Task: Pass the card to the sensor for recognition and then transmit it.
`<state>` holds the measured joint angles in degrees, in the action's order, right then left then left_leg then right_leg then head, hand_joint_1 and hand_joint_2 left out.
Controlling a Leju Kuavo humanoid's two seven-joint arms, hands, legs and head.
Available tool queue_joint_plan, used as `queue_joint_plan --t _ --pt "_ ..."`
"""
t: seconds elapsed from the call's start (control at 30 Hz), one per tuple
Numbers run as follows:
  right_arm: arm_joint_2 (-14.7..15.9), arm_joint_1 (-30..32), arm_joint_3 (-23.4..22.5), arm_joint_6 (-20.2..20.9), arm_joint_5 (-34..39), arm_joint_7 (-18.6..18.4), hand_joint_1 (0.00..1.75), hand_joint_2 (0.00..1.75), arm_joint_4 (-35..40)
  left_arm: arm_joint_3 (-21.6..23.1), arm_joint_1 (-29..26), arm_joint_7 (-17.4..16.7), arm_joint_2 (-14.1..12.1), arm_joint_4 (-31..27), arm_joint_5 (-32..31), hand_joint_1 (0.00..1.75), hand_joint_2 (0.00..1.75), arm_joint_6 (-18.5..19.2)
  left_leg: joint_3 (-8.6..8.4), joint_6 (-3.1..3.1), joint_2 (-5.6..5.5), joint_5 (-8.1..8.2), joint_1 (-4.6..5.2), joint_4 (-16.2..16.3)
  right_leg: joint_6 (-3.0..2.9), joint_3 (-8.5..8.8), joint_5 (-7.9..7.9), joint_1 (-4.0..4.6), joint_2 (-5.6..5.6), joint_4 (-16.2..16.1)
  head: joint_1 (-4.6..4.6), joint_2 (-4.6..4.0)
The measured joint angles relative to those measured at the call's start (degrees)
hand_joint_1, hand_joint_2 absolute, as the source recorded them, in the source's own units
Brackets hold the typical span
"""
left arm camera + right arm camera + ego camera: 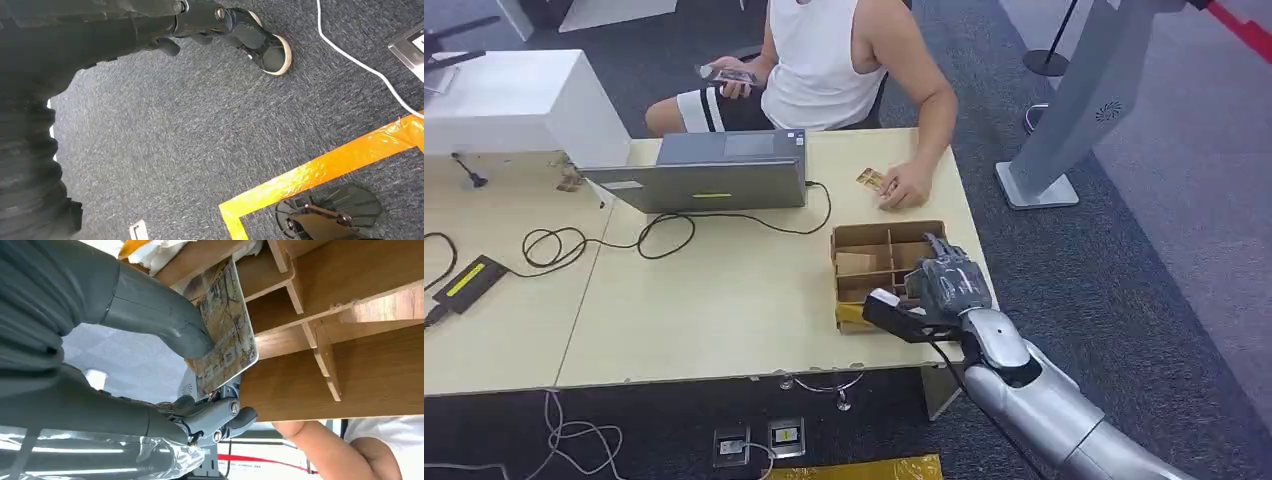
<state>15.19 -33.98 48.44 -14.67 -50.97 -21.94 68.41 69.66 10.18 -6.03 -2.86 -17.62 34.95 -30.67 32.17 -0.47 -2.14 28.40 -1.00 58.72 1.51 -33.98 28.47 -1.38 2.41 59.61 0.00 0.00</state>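
My right hand (944, 285) hovers over the near right corner of a wooden divided box (864, 240) on the table. In the right wrist view its thumb (165, 320) and fingers pinch a printed card (225, 325), which stands tilted at the edge of the box's compartments (350, 300). A second card (870, 180) lies by a seated person's hand (904, 188) just beyond the box. A flat black device with a yellow strip (469, 280) lies at the table's left on a cable. My left hand (200, 20) hangs over the carpet, fingers stretched out, holding nothing.
A grey laptop (714, 170) sits mid-table with black cables looping beside it. A white box (514, 100) stands at the far left. A grey stand (1074, 110) rises right of the table. Orange tape (320, 170) marks the floor.
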Motion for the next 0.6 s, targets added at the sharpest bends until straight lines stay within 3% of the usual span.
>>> queue_joint_plan --t 0.6 --pt "-0.48 -0.35 0.18 -0.33 0.57 0.33 1.75 1.75 -1.11 -0.28 0.00 0.00 0.00 -0.02 -0.15 0.00 1.75 0.02 -0.01 0.00 0.00 0.00 0.00 0.00 0.00 0.00 0.00 0.00 0.00 0.00 0.00 0.00"
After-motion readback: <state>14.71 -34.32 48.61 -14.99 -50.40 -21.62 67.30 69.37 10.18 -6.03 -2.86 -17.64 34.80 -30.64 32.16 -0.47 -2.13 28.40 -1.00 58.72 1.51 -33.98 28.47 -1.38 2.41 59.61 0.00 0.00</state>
